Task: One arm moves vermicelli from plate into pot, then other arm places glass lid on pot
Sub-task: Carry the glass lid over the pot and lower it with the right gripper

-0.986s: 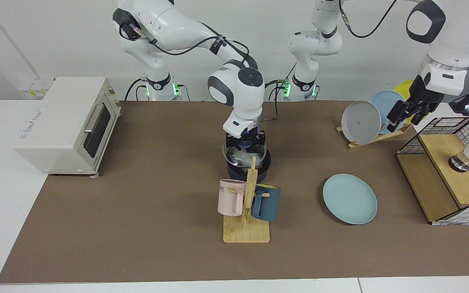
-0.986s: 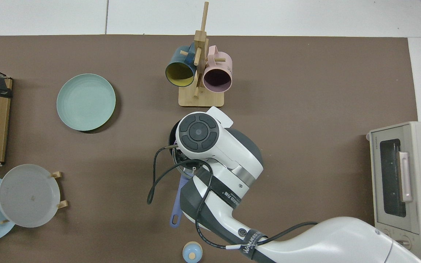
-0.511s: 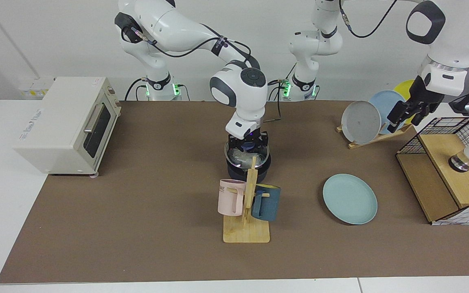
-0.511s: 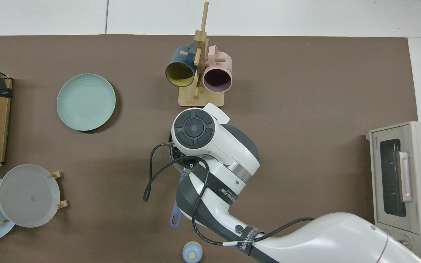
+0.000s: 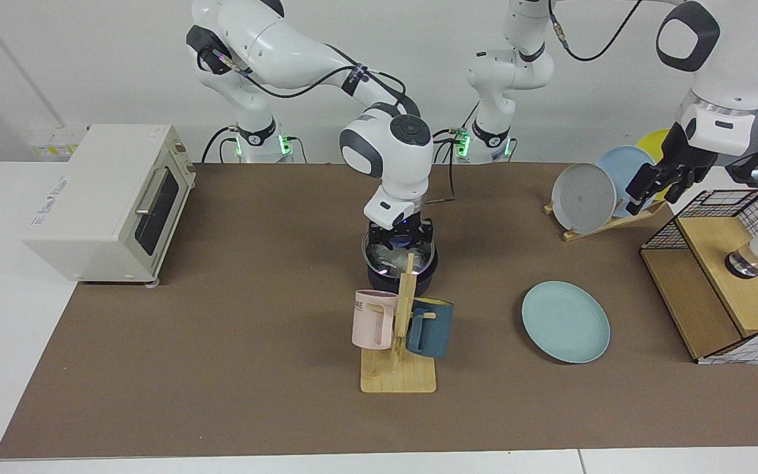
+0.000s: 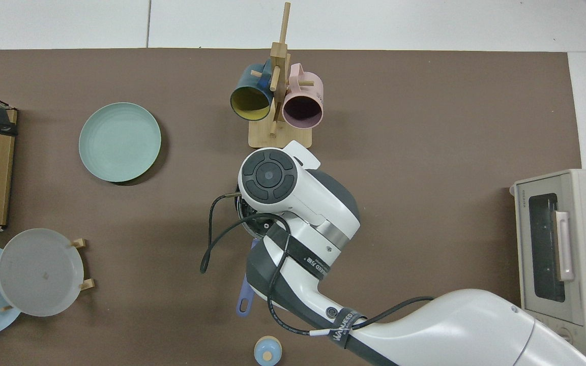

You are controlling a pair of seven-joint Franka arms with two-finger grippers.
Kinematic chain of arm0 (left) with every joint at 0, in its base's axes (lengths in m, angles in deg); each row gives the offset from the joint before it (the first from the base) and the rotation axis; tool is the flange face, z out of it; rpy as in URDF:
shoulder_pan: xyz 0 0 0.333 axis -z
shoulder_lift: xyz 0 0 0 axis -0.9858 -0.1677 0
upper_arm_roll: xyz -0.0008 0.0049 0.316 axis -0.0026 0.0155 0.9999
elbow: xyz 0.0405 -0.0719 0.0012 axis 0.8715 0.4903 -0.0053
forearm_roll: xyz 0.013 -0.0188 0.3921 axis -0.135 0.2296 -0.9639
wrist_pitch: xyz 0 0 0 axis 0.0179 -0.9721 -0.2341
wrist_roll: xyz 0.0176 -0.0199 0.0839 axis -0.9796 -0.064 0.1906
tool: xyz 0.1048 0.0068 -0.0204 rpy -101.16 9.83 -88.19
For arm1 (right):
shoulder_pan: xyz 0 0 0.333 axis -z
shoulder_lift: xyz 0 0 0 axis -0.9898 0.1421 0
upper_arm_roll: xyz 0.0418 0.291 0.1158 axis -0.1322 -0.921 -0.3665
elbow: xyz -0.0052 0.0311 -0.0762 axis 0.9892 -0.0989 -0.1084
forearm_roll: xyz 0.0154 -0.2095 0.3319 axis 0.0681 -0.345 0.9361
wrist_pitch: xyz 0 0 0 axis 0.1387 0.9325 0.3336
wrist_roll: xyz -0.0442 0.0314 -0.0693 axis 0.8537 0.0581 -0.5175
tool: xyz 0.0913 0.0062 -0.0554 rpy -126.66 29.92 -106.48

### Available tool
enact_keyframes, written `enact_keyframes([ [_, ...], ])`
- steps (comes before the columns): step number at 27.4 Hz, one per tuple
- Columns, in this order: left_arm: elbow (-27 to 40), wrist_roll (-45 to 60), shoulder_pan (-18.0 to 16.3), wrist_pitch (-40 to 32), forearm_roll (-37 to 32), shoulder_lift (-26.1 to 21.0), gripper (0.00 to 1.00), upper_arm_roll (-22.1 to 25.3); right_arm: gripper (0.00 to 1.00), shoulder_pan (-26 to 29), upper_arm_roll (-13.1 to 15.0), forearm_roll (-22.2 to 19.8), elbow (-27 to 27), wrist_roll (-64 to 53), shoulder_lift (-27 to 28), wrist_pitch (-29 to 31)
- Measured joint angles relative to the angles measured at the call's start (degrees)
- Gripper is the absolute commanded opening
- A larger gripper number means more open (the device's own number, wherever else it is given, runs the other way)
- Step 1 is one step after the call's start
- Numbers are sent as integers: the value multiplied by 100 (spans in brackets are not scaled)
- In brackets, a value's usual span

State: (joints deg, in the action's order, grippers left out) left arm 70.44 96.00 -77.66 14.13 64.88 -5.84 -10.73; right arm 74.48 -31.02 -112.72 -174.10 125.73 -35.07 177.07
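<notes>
Facing view: the right gripper (image 5: 399, 238) hangs straight down over the pot (image 5: 400, 279), which sits near the middle of the desk (image 5: 221, 368), at 12 o'clock from the mug rack (image 5: 400, 349). Its fingers close on the blue knob of the glass lid (image 5: 397, 258), and the lid lies level on the pot's rim or just above it; I cannot tell whether they touch. A pale patch under the glass looks like the vermicelli (image 5: 389, 249), though it is too dim to be sure. The plate (image 5: 565, 321) lies bare at 3 o'clock from the rack, well apart from the pot.

The left gripper (image 5: 656, 181) waits at the far edge at 2 o'clock, beside the grey plate (image 5: 583, 197) and the blue plate (image 5: 626, 166) in their stand; its fingers stand wide open with nothing between them. The toaster oven (image 5: 106, 204) stands at 9 o'clock from the pot.

In the top view the right arm's wrist covers nearly all of the pot (image 6: 241, 207), and only the blue handle shows from under the arm toward 6 o'clock. The plate (image 6: 119, 142) lies at 10 o'clock from the pot, and the mug rack (image 6: 277, 101) at 12 o'clock.
</notes>
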Motion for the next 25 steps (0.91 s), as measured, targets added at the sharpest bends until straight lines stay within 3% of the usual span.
enact_keyframes([
  [12,148,-3,0,118,0,12,100,-3,0,-97,0,-40,596,56,380,-348],
  [25,183,-3,0,183,0,28,100,-9,0,-129,1,-41,699,211,475,-354],
])
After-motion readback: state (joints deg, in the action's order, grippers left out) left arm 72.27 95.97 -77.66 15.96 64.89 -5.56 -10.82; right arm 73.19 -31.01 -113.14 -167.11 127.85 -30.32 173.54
